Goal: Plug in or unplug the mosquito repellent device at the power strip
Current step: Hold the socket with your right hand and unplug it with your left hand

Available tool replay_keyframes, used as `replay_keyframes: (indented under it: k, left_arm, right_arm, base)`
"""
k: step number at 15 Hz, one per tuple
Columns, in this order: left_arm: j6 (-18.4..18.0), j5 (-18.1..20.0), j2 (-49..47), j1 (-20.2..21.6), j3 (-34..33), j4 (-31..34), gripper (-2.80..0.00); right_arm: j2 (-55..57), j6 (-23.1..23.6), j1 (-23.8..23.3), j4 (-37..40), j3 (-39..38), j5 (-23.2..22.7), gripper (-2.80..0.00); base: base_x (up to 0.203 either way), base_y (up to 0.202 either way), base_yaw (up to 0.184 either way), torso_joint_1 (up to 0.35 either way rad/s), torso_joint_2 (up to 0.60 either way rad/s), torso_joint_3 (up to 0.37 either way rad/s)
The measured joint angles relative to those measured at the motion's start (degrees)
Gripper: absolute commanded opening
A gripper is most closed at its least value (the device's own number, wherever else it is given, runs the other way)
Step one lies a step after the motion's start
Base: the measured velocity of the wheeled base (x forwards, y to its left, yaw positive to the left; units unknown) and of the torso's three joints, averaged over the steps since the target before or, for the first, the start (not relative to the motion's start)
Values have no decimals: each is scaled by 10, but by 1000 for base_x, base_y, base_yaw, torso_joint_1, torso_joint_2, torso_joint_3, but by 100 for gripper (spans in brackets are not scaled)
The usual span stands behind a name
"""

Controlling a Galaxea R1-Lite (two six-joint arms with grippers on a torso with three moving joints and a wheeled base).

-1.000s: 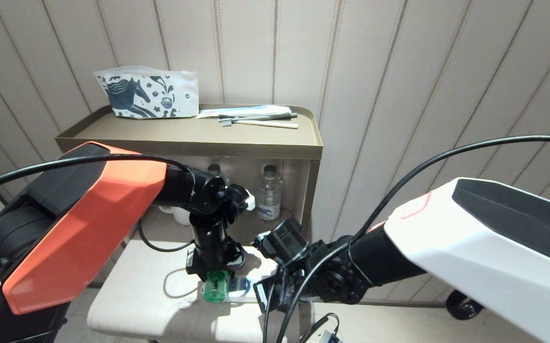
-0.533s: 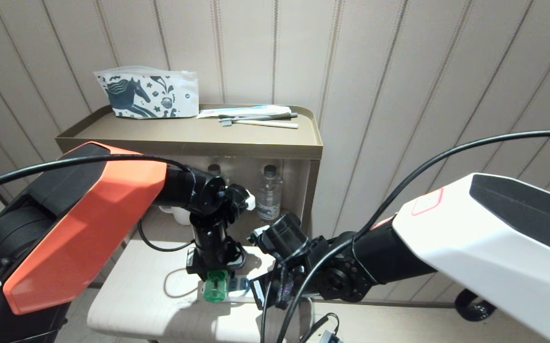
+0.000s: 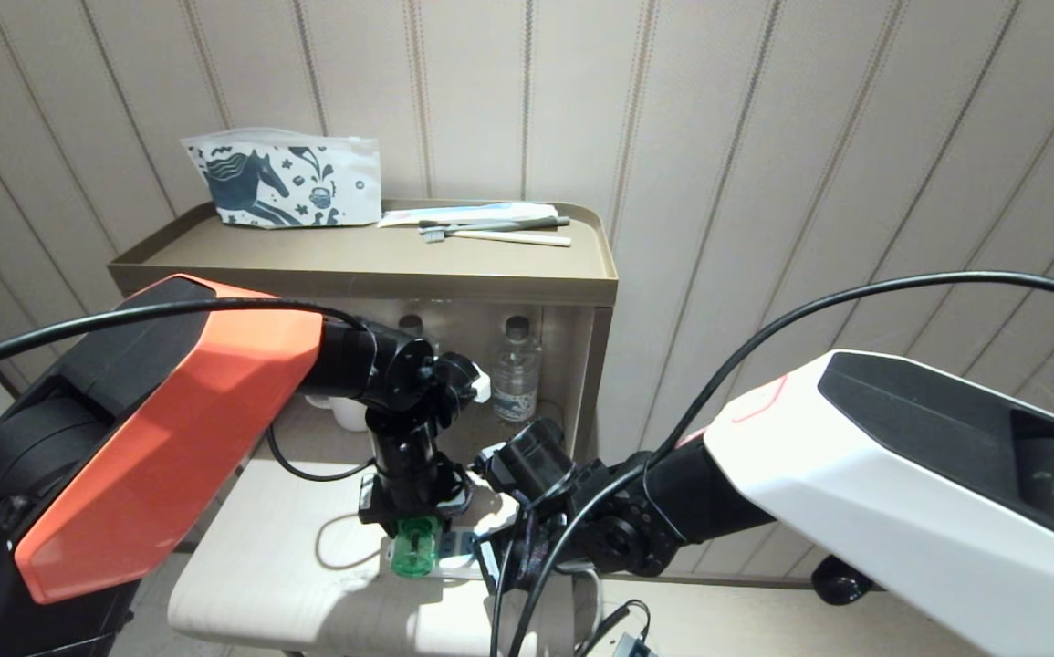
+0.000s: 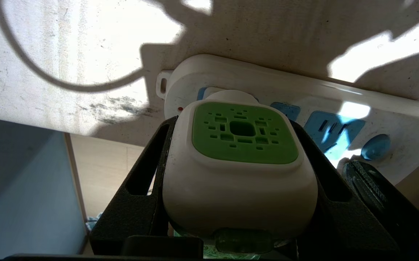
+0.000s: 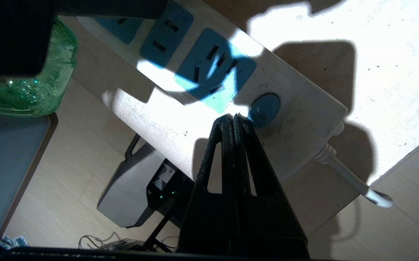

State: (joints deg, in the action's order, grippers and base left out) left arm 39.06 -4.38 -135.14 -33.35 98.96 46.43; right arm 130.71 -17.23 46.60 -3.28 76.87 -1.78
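**Left gripper on the repellent unit at the strip; right tips bearing on the strip**

Left gripper (image 3: 414,522) points down over the pale bench (image 3: 262,566) in the head view, clamped on the mosquito repellent device (image 3: 413,549), whose green bottle shows just under the fingers. The power strip (image 3: 458,566) lies on the bench beneath it, mostly hidden by both wrists. The right gripper (image 3: 499,570) reaches in from the right, low at the strip's near end. I can't judge seating depth from here.

Left wrist view: I see the device's white head with its green vented face held between the two black fingers (image 4: 142,181), one on each side. It sits against the end socket of the strip; no prongs are visible, so I judge them to be in the socket or nearly so. The next blue socket (image 4: 334,130) is free.

Right wrist view: the right gripper's fingers are pressed together with nothing between them, their tips resting on the strip right beside the round blue button (image 5: 263,105). I read this as bracing the strip.

Status: device gripped, strip held down. Whether it is going in or coming out I cannot tell; the release or the pull remains.
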Motion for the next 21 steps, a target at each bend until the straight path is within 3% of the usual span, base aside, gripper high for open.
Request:
replay_keyframes:
  k: [13,21]
  left_arm:
    - [-4,-2,20,2,32,18,-280]
    - [-4,-4,45,25,27,23,-280]
  right_arm:
    - [33,14,-1,-2,2,4,-280]
    - [34,13,-3,0,1,5,-280]
  base:
    - [0,0,0,0,0,0]
    - [0,0,0,0,0,0]
